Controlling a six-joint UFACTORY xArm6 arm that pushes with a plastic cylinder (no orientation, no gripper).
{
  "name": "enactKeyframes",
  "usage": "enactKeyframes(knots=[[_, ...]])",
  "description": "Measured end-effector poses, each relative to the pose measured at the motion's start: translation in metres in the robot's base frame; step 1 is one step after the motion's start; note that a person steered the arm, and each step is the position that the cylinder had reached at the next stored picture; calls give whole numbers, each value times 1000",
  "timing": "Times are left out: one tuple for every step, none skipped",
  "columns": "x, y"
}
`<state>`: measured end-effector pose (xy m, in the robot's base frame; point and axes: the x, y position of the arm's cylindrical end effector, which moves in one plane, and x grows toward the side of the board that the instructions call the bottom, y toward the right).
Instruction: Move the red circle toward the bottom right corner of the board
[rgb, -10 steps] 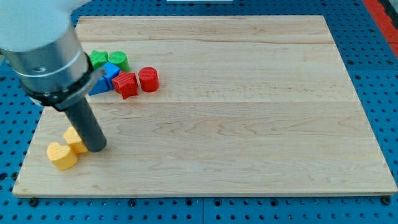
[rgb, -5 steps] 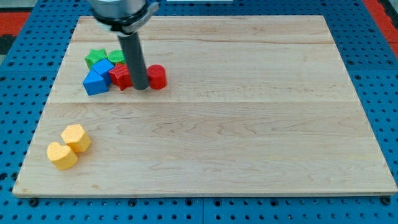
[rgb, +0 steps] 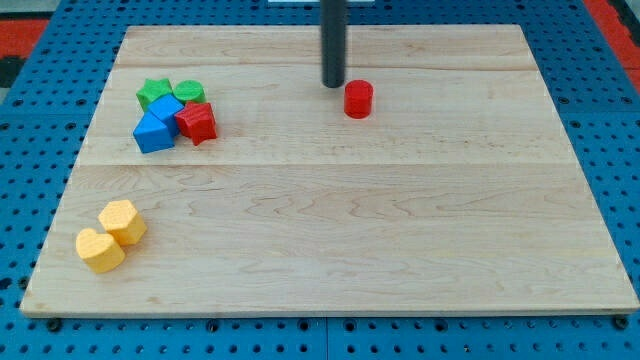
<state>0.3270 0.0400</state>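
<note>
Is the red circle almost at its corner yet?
Not yet. The red circle sits apart from the cluster of green, blue and red blocks at the view's left, out in the board's upper middle. My tip stands just to its upper left, well placed to push it. Left to do: most of the trip to the bottom right corner.

You get bright, even overhead light, pale wooden worktop cleanly exposed with faint sheen near its top edge, only short soft shadows under the blocks, sharp focus from corner to corner, motion blur along the moving rod's edges, worktop edges slightly converging toward the top.
</note>
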Motion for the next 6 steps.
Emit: enactKeyframes(knots=[[92,50],[148,85],[109,88],[153,131],[180,133],[155,111]])
